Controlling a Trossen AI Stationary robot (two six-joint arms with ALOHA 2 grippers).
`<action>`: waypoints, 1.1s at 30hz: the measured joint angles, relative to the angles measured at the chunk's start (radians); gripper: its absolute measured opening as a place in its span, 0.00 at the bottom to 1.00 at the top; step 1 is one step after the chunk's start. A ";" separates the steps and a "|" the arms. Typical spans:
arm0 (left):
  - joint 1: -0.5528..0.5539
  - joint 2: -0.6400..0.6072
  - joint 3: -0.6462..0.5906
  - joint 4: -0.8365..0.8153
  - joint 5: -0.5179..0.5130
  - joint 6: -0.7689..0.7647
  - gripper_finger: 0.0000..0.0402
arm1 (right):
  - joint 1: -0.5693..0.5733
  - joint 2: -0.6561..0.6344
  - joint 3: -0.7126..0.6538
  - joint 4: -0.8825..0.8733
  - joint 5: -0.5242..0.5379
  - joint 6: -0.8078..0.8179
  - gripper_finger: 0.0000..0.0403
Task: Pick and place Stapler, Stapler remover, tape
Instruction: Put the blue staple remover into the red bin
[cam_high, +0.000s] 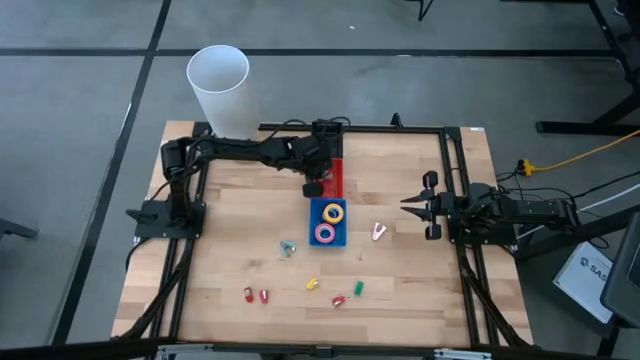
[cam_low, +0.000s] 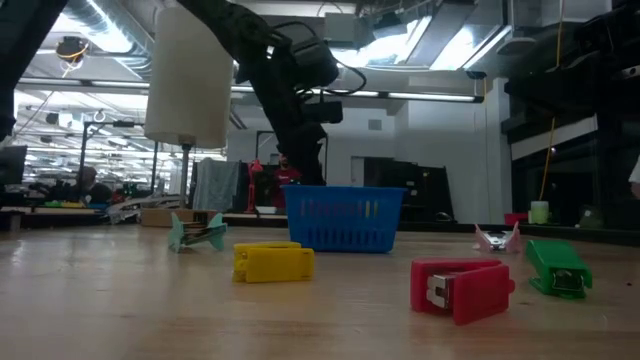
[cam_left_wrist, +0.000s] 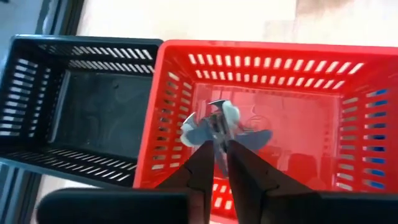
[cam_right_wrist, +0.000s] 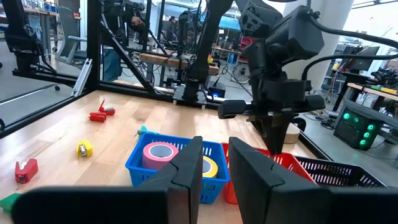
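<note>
Fingers (cam_left_wrist: 214, 163) at silvery staple remover (cam_left_wrist: 214, 127) above red basket (cam_left_wrist: 177, 112).

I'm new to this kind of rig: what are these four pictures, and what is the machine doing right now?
These are four cameras on one table robot with two dark arms. One looks down from above, one sits at table height, and one rides on each wrist.

The left tool hangs over the red basket, beside a black basket. A silvery staple remover sits at its tips; whether it is gripped or just let go is unclear.

The right tool waits at the table's right side.

A blue basket holds yellow and pink tape rolls. Small staplers lie scattered on the wooden table, such as a yellow one and a red one.
</note>
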 joint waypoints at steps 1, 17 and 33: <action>-0.001 0.000 0.000 0.000 -0.006 0.000 0.12 | 0.000 0.000 0.000 0.000 0.000 0.000 0.20; -0.045 -0.081 -0.001 -0.003 -0.012 0.043 0.21 | 0.000 0.000 0.000 0.000 0.000 0.000 0.20; -0.135 -0.134 -0.001 -0.091 -0.046 -0.051 0.21 | 0.000 0.000 0.000 0.000 0.000 0.000 0.20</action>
